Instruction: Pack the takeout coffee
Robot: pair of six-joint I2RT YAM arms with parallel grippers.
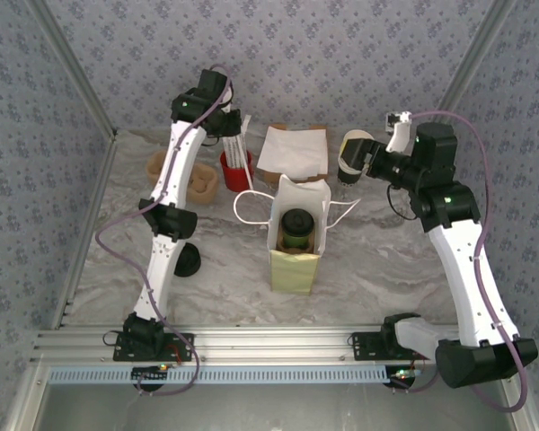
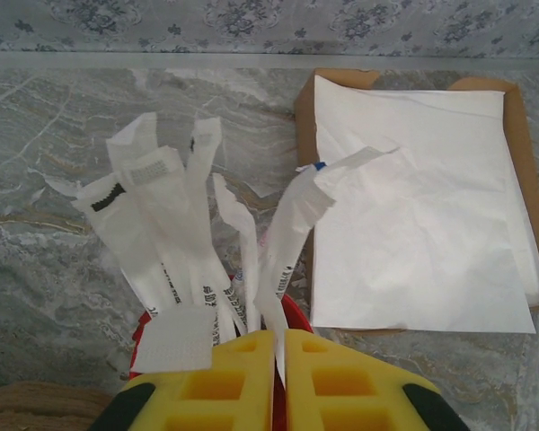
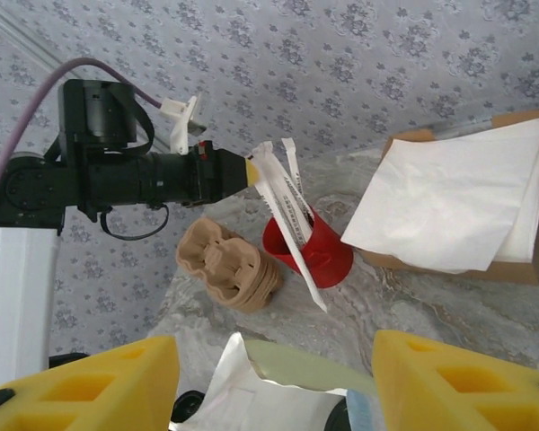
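— What colour was the coffee cup (image 1: pixel 294 241)?
— Green, with a black lid (image 1: pixel 296 220). The bag (image 1: pixel 296 269) was white and yellow.
— And the rest?
— A red cup (image 3: pixel 319 256), white sticks (image 2: pixel 162 233) with black print, white napkins (image 2: pixel 413 206), a brown tray (image 2: pixel 303 126), a grey marbled table (image 1: pixel 386 269) and blue-grey floral walls (image 1: pixel 323 54).

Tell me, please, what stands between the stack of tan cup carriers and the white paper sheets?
The red cup holding white sticks stands between the cup carriers and the paper sheets; the top and right wrist views both show this.
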